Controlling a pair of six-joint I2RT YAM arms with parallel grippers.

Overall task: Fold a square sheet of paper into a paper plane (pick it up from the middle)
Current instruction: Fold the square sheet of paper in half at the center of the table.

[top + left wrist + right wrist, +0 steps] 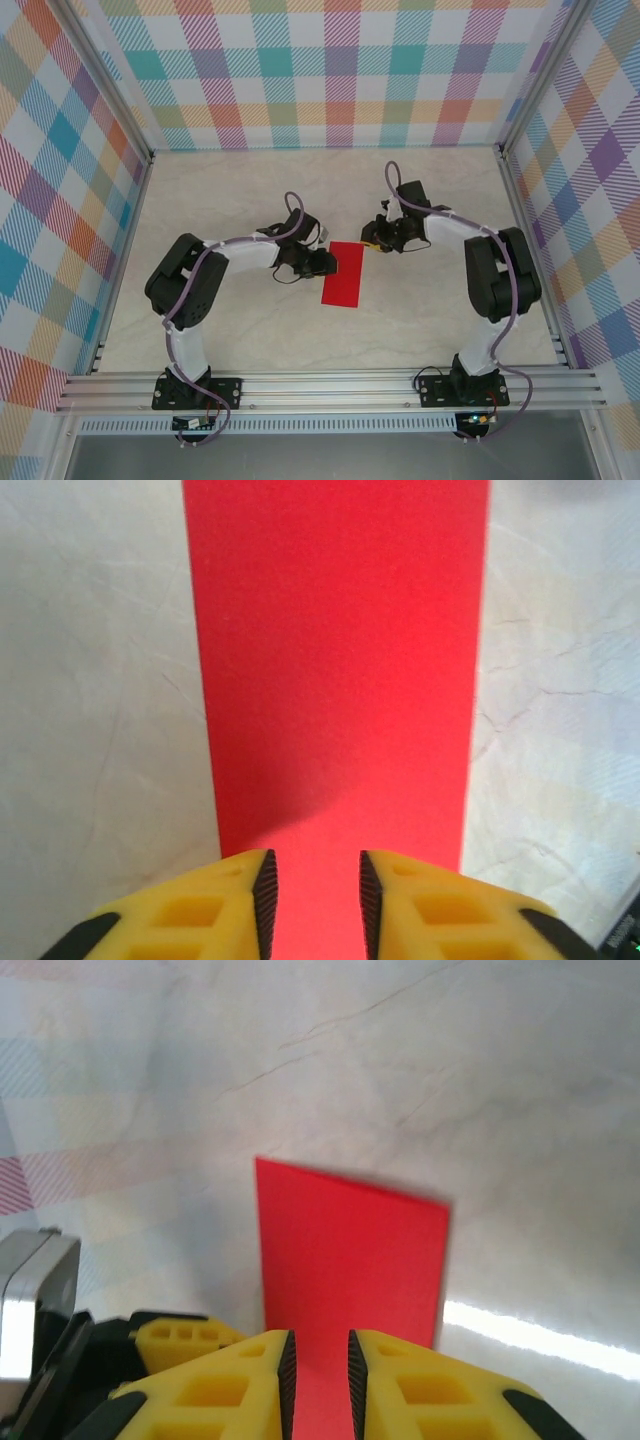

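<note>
At the middle of the table (250, 200), a gripper sits at either side of the folded red sheet.
The left gripper (325, 263) is low over the left edge with its jaws narrowly parted, clamping nothing. The square sheet of paper (345, 276) lies flat as a doubled strip. The right gripper (372, 243), also slightly open, is at the far right corner, raised above the table and not pressing the crease down.

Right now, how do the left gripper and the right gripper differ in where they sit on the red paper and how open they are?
The left gripper sits by the left long edge of the red paper; the right gripper sits at its far right corner. The left gripper's jaws stand wider apart than the right gripper's. Both have parted jaws, with red paper showing through the gap.
</note>
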